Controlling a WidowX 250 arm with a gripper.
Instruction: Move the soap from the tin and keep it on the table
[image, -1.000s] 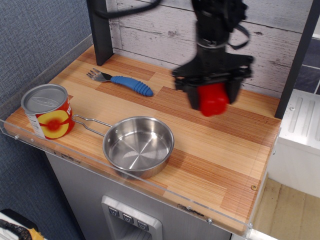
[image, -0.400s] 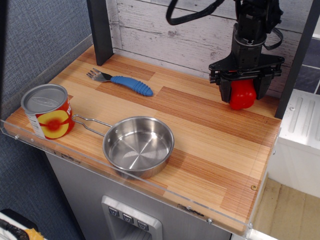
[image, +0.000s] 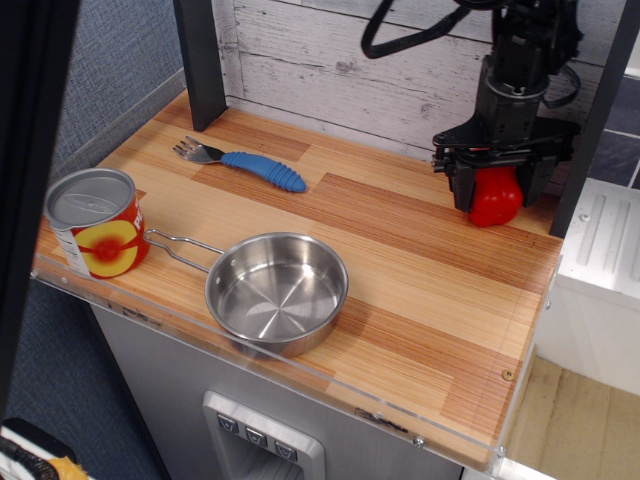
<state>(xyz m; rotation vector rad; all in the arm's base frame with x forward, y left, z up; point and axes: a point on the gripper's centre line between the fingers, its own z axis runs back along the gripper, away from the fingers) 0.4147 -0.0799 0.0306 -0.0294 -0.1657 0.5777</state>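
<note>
The soap is a glossy red bell pepper (image: 496, 199), at the table's far right corner, low at the wood; I cannot tell whether it touches. My gripper (image: 497, 185) is shut on it, with a black finger on each side. The tin, a shallow shiny steel pan (image: 277, 291) with a thin wire handle, stands empty near the front edge, far to the left of the gripper. The striped wooden table (image: 400, 290) carries everything.
A red-and-yellow labelled can (image: 96, 222) stands at the front left. A fork with a blue handle (image: 250, 164) lies at the back left. A dark post (image: 202, 60) rises at the back left, another (image: 590, 120) at the right edge beside the gripper.
My gripper has carried the pepper from mid-table to the far right back corner and lowered it toward the wood. The pan, can and fork have not moved.
</note>
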